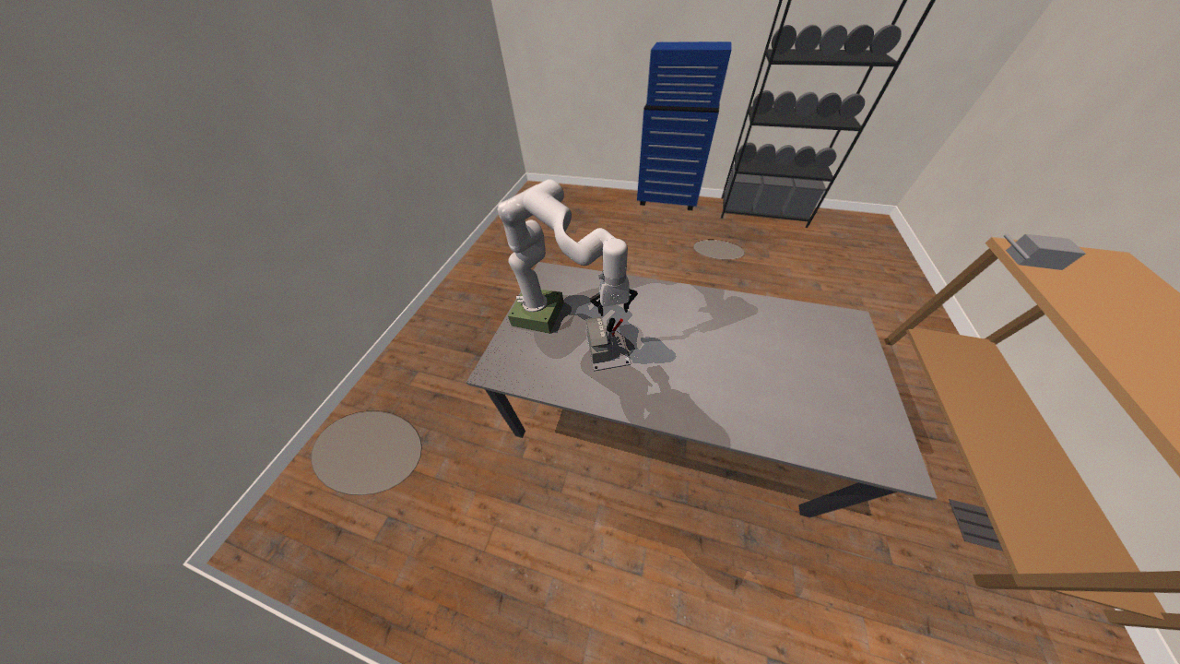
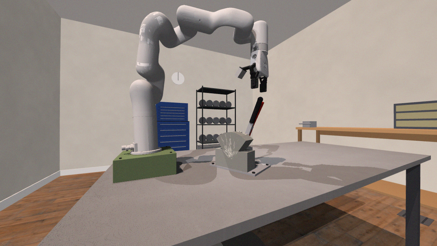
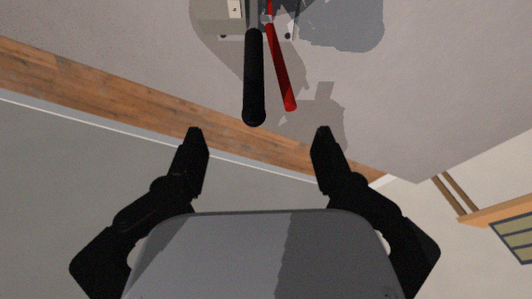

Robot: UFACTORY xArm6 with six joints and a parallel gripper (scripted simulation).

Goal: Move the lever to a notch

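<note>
The lever stands on a grey base on the table, near the arm's green mount. Its black handle leans up to the right, with the red bar lying beside it and spread a little away from it. In the wrist view the black handle and the red bar point toward me. My gripper is open and empty, hanging just above the top of the handle; in the wrist view the gripper has its fingers to either side of the handle's end. It also shows in the overhead view. The number plates are too small to read.
The arm's green mount stands left of the lever base. A blue drawer cabinet and a black shelf rack stand at the far wall. A wooden bench runs along the right wall.
</note>
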